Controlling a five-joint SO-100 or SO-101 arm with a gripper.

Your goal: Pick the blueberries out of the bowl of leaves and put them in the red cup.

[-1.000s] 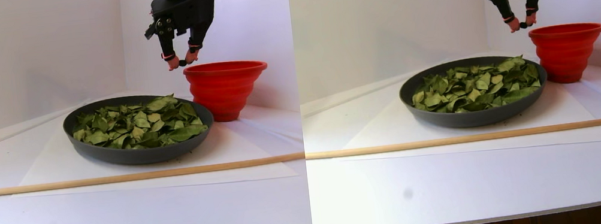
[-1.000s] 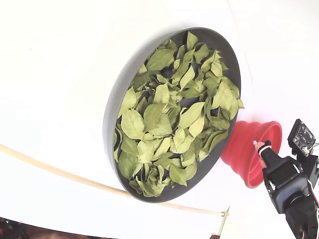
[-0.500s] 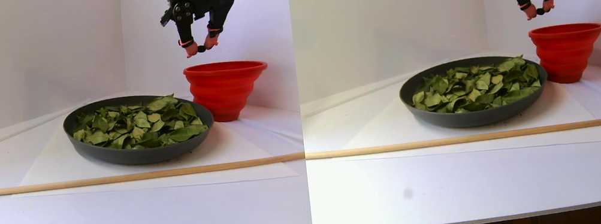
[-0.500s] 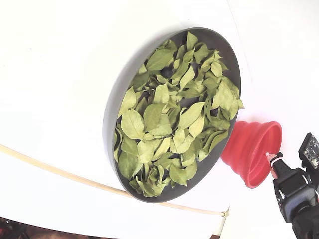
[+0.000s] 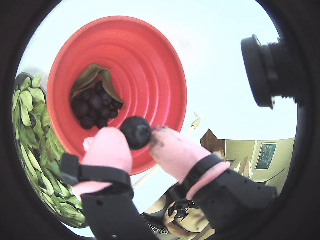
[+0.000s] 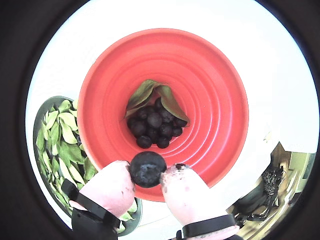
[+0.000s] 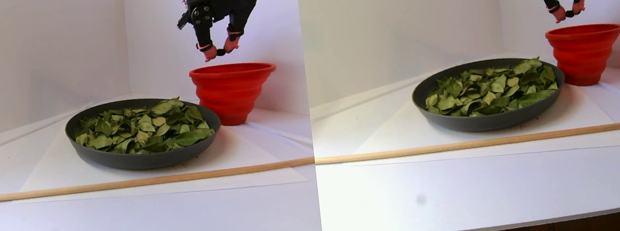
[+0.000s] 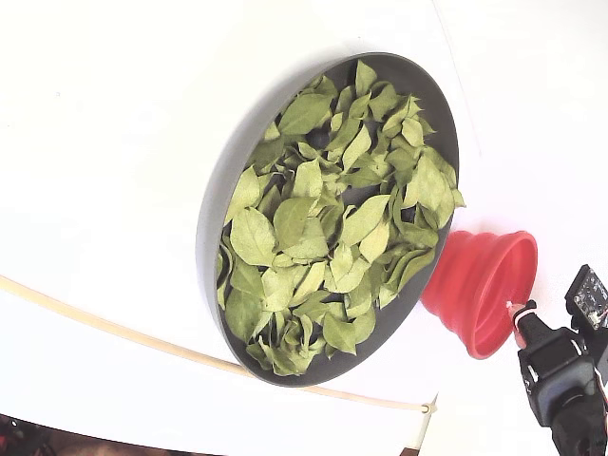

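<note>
**A:** How far along are you?

**B:** Well into it. Your end effector (image 6: 155, 172) is clamped on one berry (image 6: 147, 169), pinched between the two pink fingertips (image 6: 112, 186). In the stereo pair view it hangs above the cup (image 7: 234, 91), over its opening.

**A:** And what's already in the cup?

**B:** A cluster of berries (image 6: 155, 127) sits at the bottom in both wrist views, with a couple of leaves (image 6: 150, 92) that came along and lie against the inner wall.

**A:** What's left?

**B:** First, you need to let this berry go. In a wrist view it shows against the cup's near inner wall, close to the rim, so I judge a drop would land inside, though nudging toward the centre would be safer. After that, the bowl: in the fixed view the leaves (image 8: 323, 237) cover it and dark gaps show between them, but I can't tell whether any are berries. You may have more to dig out.
</note>
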